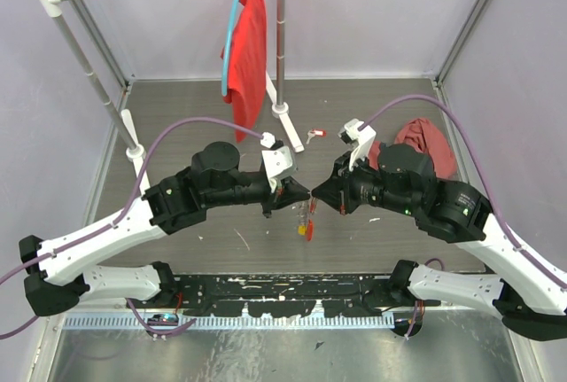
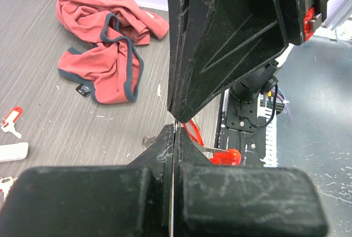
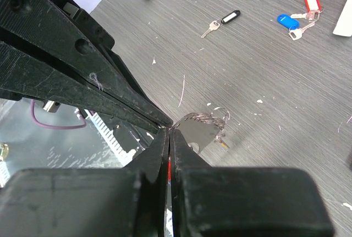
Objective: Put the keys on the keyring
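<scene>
Above the middle of the table my two grippers meet tip to tip. My left gripper [image 1: 303, 193] [image 2: 174, 131] is shut on a thin silvery strip of the keyring. The keyring's red plastic piece [image 1: 306, 221] [image 2: 193, 130] hangs just below, with a small yellow piece [image 2: 226, 156] beside it. My right gripper [image 1: 318, 194] [image 3: 169, 131] is shut too, pinching the keyring with a red sliver between its jaws. Its silvery chain loop [image 3: 212, 117] bulges out past the tips. Loose keys lie on the table: a black-tagged one [image 3: 222, 20], a blue-tagged one [image 3: 286, 21] and a red-tagged one [image 3: 311, 0] [image 1: 312, 134].
A white clothes rack [image 1: 280, 45] stands at the back with a red garment [image 1: 248, 54] on a blue hanger. A crumpled red cloth [image 1: 425, 141] [image 2: 104, 50] lies behind my right arm. The rack's foot [image 1: 288, 120] reaches close to the loose keys.
</scene>
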You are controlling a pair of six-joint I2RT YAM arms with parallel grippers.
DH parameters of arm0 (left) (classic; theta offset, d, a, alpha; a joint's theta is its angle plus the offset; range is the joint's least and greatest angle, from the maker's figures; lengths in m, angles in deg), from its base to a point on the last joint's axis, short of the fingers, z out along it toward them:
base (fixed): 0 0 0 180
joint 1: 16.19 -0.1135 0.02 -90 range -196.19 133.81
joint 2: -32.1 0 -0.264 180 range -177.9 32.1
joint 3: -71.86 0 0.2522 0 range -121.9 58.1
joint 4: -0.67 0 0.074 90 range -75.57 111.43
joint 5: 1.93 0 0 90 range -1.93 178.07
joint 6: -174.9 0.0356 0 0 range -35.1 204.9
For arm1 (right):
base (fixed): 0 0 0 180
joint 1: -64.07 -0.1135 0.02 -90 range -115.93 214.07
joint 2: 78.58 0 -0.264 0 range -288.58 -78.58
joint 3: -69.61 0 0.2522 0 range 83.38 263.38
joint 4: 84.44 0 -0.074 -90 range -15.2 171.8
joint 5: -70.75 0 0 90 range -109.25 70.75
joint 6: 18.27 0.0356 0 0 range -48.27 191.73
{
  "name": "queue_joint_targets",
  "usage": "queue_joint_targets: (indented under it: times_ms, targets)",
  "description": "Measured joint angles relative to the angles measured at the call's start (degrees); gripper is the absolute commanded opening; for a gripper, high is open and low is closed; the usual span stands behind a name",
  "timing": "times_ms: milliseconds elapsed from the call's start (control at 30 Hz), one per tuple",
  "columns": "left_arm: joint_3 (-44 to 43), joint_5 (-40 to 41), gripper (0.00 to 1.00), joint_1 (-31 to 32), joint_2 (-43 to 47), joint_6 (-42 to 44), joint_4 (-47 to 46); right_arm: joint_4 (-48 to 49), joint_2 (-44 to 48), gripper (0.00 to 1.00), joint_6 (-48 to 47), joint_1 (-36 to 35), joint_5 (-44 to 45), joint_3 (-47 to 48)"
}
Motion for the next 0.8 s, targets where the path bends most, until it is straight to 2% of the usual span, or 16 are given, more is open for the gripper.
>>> queue_joint_targets:
  times_ms: [267,400,800]
  targets:
    - [2.47,2.75,0.0,0.37,2.19,-0.46,-0.76,3.45,1.33,0.03,1.7,-0.37,0.33,-3.63]
    - [3.28,3.89,0.0,0.37,3.28,-0.61,-1.11,5.2,1.46,0.14,2.64,-0.37,0.33,-4.52]
    - [3.91,5.62,0.0,0.37,5.55,-0.85,-1.68,6.32,4.76,0.25,3.85,-0.35,3.06,-7.13]
